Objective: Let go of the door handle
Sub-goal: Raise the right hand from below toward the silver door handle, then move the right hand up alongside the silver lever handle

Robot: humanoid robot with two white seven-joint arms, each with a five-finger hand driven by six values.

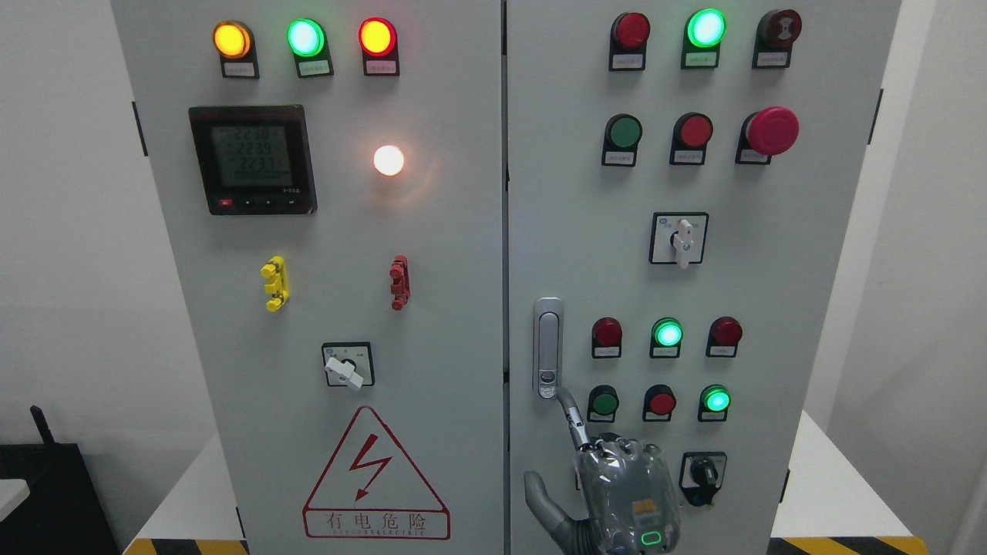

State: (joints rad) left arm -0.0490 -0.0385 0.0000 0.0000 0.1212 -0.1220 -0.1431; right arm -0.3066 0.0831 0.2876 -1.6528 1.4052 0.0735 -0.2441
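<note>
The door handle is a slim upright silver lever, set at the left edge of the right cabinet door, just right of the seam between the two doors and lying flat against the panel. Directly below it the right robot hand comes up from the bottom edge, right of the middle. One finger is stretched up so its tip sits at the handle's lower end, touching or very nearly so; the thumb is splayed out to the left and the other fingers are curled at the knuckles. It grips nothing, so I'd call it open.

To finish the release cleanly, I'd draw that finger straight down and away from the door, without hooking the lever's lower lip.

Further out, the right door carries eleven round lamps or buttons, a red mushroom emergency stop, and two rotary switches. The left cabinet door has three lit lamps on top, one white lamp, a digital meter, a yellow and a red clip, one rotary switch, and a shock-warning triangle.
</note>
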